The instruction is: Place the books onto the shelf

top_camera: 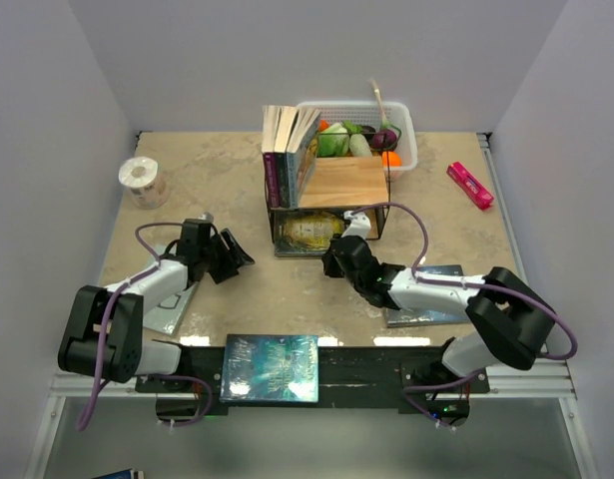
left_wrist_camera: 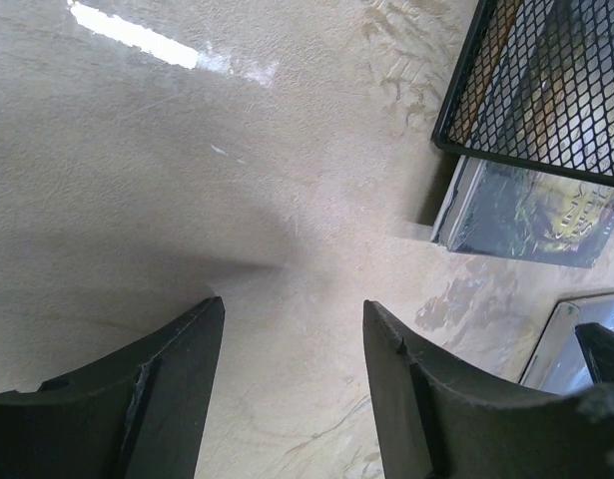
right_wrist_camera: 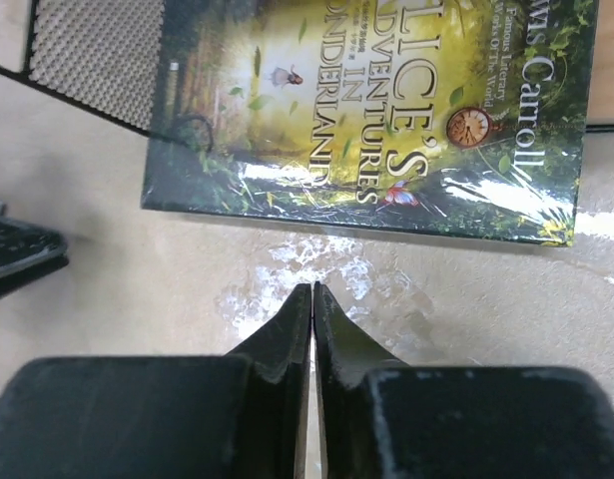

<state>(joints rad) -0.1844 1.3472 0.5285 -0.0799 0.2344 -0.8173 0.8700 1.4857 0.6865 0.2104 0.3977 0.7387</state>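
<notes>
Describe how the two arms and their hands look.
The left arm and right arm have white links with bulky black joints; a lilac cable loops along each. The left hand and right hand are matte black, with broad fingers tapering to wedge tips.

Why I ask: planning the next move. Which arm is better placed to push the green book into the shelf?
Right: the right gripper, shut, points straight at the green book; the left gripper, open, is off aside.
</notes>
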